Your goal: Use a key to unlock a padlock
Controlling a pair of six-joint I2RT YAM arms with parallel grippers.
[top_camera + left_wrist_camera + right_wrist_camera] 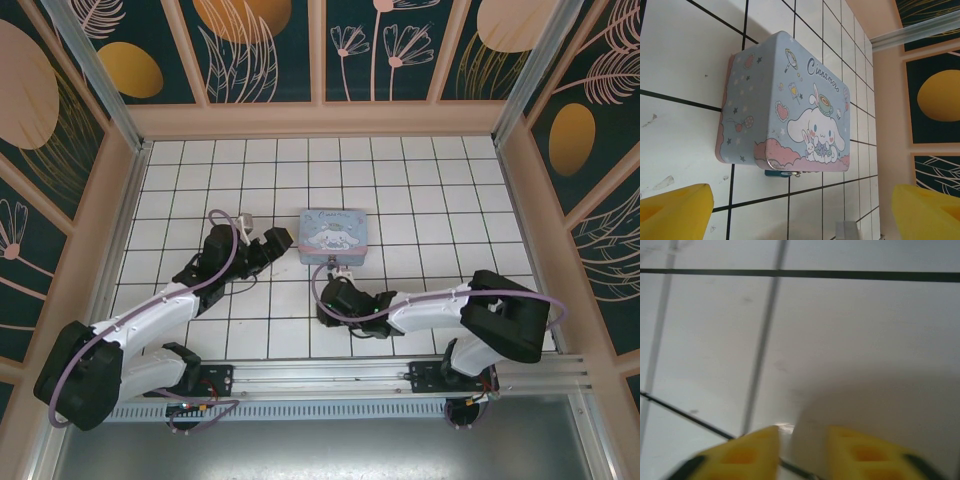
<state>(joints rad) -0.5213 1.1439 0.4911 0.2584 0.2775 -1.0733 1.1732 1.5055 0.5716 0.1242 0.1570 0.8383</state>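
Left wrist view gives me the padlock (pixel 782 173) as a blue sliver against the near edge of the tin (pixel 790 100), mostly cut off; overhead it is too small to tell. Left jaws stand wide apart, empty. Right wrist view is blurred: right jaws slightly parted over bare tabletop (pixel 865 330).

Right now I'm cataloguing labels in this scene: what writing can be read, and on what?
"Cinnamoro": cursive on the lid of the pale blue tin, left wrist view; final letters unclear.
In the top view the same writing is too small to read.
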